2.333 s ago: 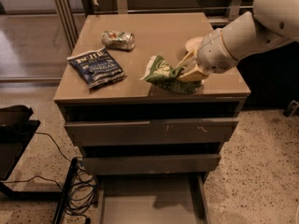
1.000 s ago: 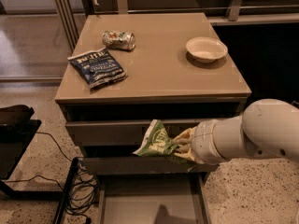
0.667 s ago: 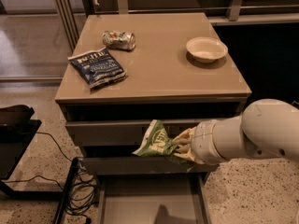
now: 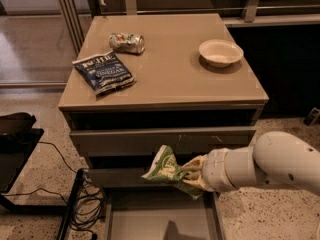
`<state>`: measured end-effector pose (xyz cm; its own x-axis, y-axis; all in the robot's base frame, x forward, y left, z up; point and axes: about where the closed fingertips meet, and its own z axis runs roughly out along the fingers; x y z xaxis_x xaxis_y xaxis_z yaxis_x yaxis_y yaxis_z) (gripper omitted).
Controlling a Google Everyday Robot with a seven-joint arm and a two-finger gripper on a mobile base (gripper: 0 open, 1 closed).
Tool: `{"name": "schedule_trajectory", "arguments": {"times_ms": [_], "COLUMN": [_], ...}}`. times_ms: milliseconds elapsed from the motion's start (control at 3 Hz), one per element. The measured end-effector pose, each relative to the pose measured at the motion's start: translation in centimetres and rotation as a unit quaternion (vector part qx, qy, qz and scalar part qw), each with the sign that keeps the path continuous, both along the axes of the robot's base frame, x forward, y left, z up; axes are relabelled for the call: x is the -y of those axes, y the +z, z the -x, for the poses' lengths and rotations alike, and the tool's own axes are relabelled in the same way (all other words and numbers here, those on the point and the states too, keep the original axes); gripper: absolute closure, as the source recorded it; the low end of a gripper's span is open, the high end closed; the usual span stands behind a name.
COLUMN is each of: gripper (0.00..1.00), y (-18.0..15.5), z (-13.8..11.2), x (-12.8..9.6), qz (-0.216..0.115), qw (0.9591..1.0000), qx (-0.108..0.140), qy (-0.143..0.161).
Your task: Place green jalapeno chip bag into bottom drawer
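Observation:
My gripper (image 4: 190,175) is shut on the green jalapeno chip bag (image 4: 166,169), a crinkled green bag with white lettering. It holds the bag in the air in front of the cabinet's middle drawers, above the open bottom drawer (image 4: 160,219). The bottom drawer is pulled out at the lower edge of the view, a flat grey tray with thin side walls. My white arm reaches in from the right.
On the cabinet top (image 4: 170,69) lie a dark blue chip bag (image 4: 103,72), a crushed silvery can (image 4: 127,42) and a white bowl (image 4: 220,52). Black cables (image 4: 85,204) and a dark stand sit on the floor at the left.
The gripper carried the green bag off the cabinet top and down in front of the drawers. It is now moving lower.

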<state>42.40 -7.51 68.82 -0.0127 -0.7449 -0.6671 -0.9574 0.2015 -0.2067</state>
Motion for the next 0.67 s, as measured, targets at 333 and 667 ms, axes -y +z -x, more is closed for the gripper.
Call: {"name": "schedule_trajectory", "arguments": {"times_ms": [333,667], "gripper": [1.00,1.00], "y": [-6.5,-11.0], "z": [1.0,1.4], "x": [0.6,0.1], "qz": [-0.044,-0.066], "qw": [0.9984,0.9962], "qx": [-0.032,-0.049], "qy": [-0.017,-0.030]}}
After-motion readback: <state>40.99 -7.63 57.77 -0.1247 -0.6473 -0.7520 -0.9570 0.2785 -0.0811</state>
